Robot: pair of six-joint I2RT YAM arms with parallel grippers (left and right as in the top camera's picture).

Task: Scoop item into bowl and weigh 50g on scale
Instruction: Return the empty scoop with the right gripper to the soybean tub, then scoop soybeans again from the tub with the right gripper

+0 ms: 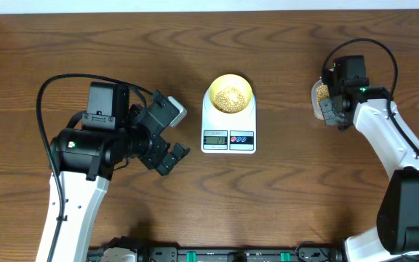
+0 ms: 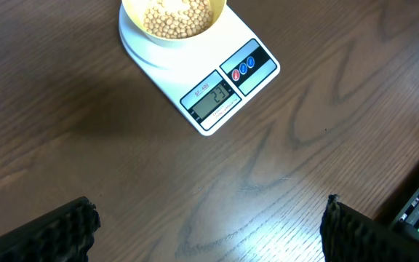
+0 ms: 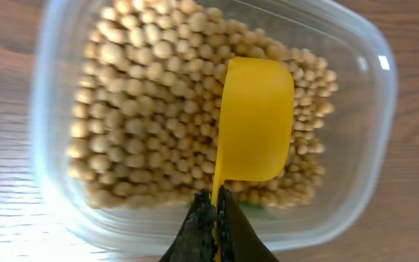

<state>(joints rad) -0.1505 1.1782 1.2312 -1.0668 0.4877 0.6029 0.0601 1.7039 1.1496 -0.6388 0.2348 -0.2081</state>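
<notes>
A white scale [image 1: 228,122] stands mid-table with the pale yellow bowl [image 1: 247,89] on its platform, and beige beans [image 1: 229,97] lie inside the bowl. In the left wrist view the scale [image 2: 228,45], the bowl [image 2: 160,40] and its beans [image 2: 177,14] sit far ahead. My left gripper [image 1: 176,132] hovers left of the scale, open and empty, its fingertips [image 2: 57,233] wide apart over bare wood. My right gripper [image 3: 214,211] is shut on the handle of a bright yellow scoop [image 3: 257,120]. The scoop hangs over a clear tub [image 3: 358,171] full of beans [image 3: 144,94].
The clear tub [image 1: 316,98] sits at the right of the table, mostly under the right arm. A black rail with connectors [image 1: 217,255] runs along the front edge. Bare wood lies between the scale and the tub.
</notes>
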